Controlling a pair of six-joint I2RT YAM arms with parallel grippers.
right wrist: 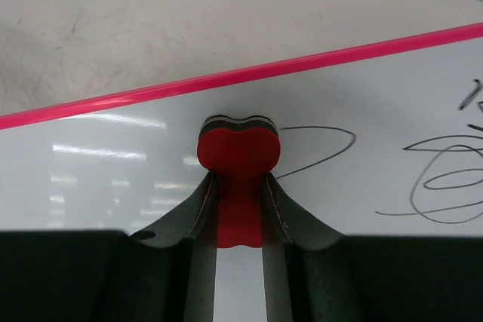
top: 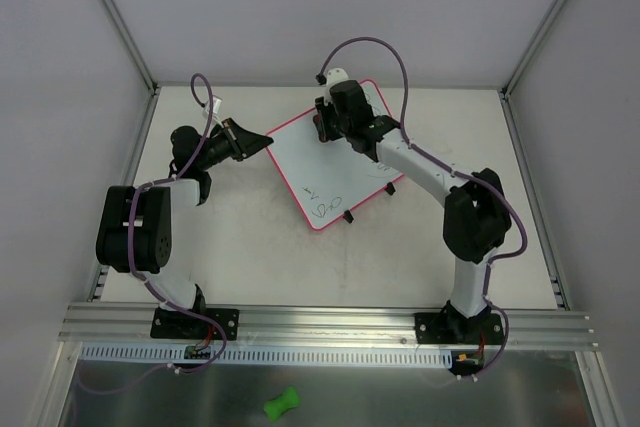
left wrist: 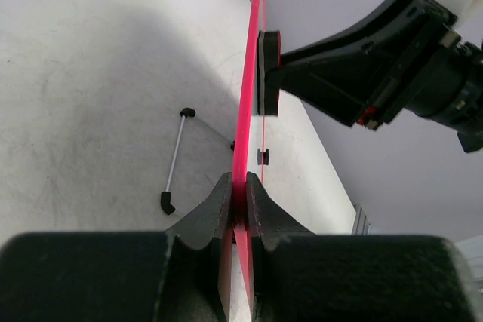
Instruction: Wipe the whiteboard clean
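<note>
the left hand (left wrist: 239, 186) is pinching the whiteboard (top: 335, 162) by its pink rim (left wrist: 245, 111) at the left corner. the right hand (right wrist: 239, 182) is clamping a red eraser (right wrist: 238, 148) against the board. the whiteboard is sitting mid-surface (top: 250, 247), dark scribbles (top: 322, 205) showing near its near corner.

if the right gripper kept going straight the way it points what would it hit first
The whiteboard: the red eraser clamped in the right gripper seems to press on its white face, just short of the pink rim. Depth is unclear, so contact is a guess.
</note>
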